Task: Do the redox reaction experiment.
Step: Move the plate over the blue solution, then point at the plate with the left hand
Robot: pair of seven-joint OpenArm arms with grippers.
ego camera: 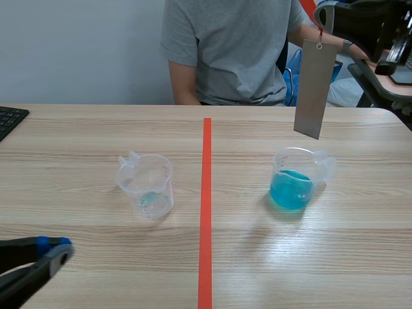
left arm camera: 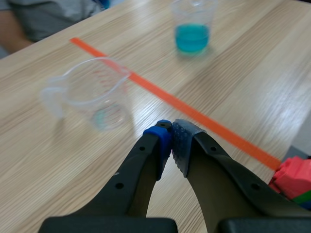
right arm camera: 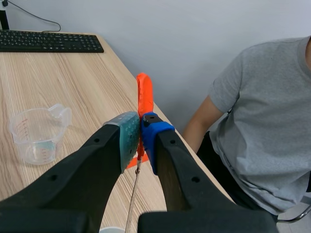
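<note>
A grey metal plate (ego camera: 315, 89) hangs upright from an orange tag (right arm camera: 144, 94). My right gripper (right arm camera: 140, 133) is shut on that tag, high at the far right (ego camera: 322, 24). The plate's lower edge hangs just above and behind a clear beaker of blue liquid (ego camera: 297, 180). In the right wrist view the plate (right arm camera: 132, 204) shows edge-on under the fingers. A second clear beaker (ego camera: 146, 187), left of the tape line, holds only a faint bluish trace. My left gripper (ego camera: 59, 252) is moving above the table at the near left, shut on nothing (left arm camera: 171, 138), with that beaker (left arm camera: 92, 94) ahead of it.
A person in a grey shirt (ego camera: 232, 51) sits across the table. A black keyboard (ego camera: 9, 119) lies at the far left edge. Red and green blocks (left arm camera: 294, 177) sit off the table's near side. An orange-red tape line (ego camera: 206, 212) divides the table.
</note>
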